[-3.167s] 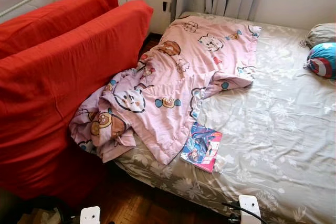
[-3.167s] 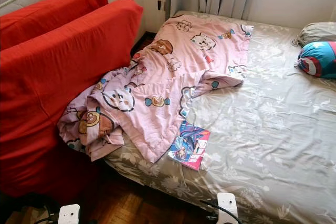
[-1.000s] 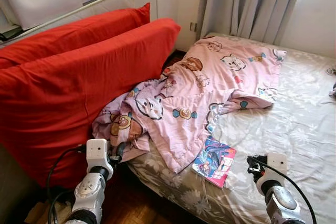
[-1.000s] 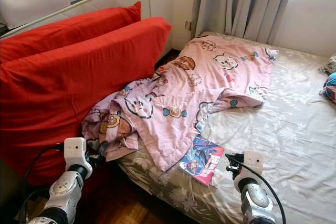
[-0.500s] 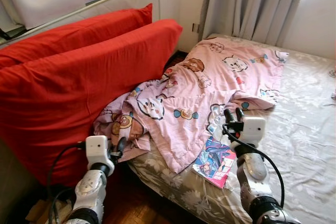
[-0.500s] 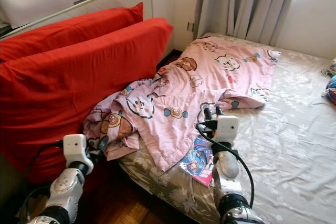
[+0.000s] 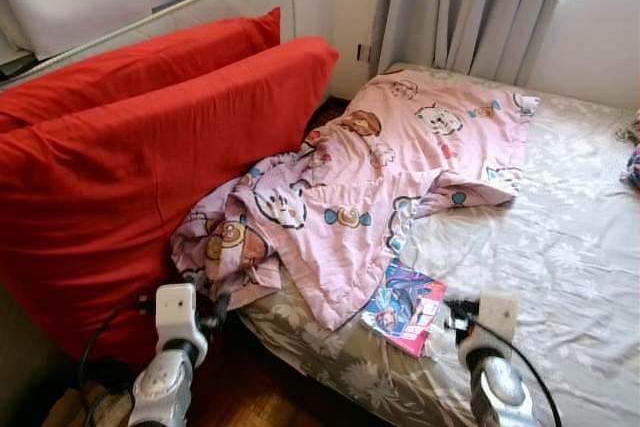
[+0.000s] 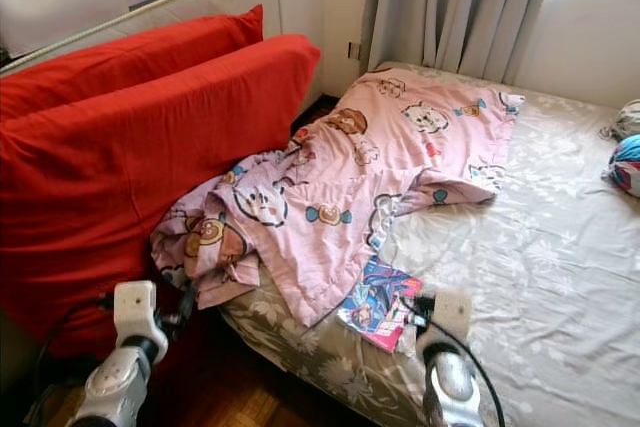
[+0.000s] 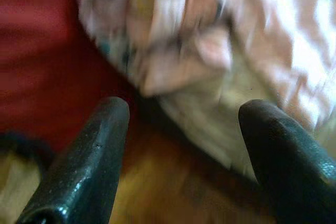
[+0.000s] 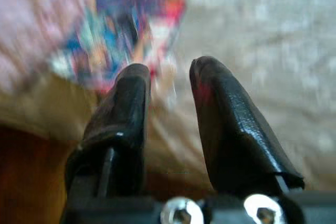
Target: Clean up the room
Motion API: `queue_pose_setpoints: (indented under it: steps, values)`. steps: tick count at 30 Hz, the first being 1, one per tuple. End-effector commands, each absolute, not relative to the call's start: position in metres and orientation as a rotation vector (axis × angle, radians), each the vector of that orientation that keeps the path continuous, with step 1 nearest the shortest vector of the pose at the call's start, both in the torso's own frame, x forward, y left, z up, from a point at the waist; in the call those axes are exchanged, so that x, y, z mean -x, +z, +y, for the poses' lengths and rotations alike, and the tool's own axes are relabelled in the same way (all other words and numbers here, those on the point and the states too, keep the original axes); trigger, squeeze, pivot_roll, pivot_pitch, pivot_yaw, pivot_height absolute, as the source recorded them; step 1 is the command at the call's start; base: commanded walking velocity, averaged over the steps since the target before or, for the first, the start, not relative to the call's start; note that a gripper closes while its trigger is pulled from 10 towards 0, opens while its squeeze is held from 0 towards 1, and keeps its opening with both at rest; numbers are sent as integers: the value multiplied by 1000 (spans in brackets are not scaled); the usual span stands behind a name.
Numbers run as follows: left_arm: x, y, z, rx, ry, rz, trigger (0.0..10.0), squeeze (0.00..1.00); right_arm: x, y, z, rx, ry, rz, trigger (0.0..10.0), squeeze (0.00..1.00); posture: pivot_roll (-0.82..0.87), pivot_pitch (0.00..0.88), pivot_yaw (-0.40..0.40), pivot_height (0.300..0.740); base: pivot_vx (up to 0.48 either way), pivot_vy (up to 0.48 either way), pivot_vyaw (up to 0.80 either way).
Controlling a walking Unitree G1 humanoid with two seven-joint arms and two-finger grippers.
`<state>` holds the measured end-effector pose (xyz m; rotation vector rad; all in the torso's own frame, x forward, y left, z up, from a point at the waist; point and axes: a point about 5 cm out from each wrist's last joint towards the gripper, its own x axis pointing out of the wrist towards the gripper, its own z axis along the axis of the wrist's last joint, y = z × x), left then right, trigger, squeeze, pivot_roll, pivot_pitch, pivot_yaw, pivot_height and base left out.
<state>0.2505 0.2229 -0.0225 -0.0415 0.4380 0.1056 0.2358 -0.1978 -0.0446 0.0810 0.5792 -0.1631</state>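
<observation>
A crumpled pink cartoon-print blanket (image 7: 350, 177) lies across the left half of the bed and spills over its near corner. A colourful magazine (image 7: 405, 305) rests on the grey floral sheet (image 7: 560, 247) just below the blanket's edge. My right gripper (image 7: 455, 312) is low at the bed's front edge, right beside the magazine; in the blurred right wrist view the gripper (image 10: 170, 72) is open by a narrow gap with nothing in it. My left gripper (image 7: 215, 312) hangs below the drooping blanket corner; its fingers (image 9: 94, 145) are wide open and empty.
Two large red cushions (image 7: 150, 147) lean against an upright pale mattress on the left, close to the bed. Grey curtains (image 7: 470, 7) hang behind the bed. A blue patterned pillow (image 8: 628, 162) lies at the far right. Dark wooden floor (image 7: 260, 392) shows between cushions and bed.
My right arm, raised over the blanket's edge half a second ago, has dropped back to the bed's front edge beside the magazine. The left arm has sunk a little.
</observation>
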Motion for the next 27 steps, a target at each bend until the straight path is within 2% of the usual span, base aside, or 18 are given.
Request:
queue_pose_setpoints:
  steps: [1, 10, 12, 15, 27]
  values:
    - [-236, -35, 227, 27, 128, 533, 10000, 0, -231, -49, -201, -67, -176, 626, 10000, 0, 26, 0, -13, 740, 0, 0, 0]
    - [-203, -62, 226, 44, 155, 720, 10000, 0, -220, -61, -189, -84, -105, 732, 10000, 0, 16, 0, -17, 740, 0, 0, 0]
    - [-190, -70, 228, 31, 159, 792, 10000, 0, -204, -73, -183, -41, -44, 853, 10000, 0, 16, 0, -17, 740, 0, 0, 0]
    - [-184, -73, 229, 26, 160, 820, 10000, 0, -199, -76, -185, -42, -76, 890, 10000, 0, 20, 0, -16, 740, 0, 0, 0]
    - [-174, -75, 243, 20, 188, 857, 10000, 0, -209, -71, -181, -74, -88, 853, 10000, 0, 16, 0, -11, 740, 0, 0, 0]
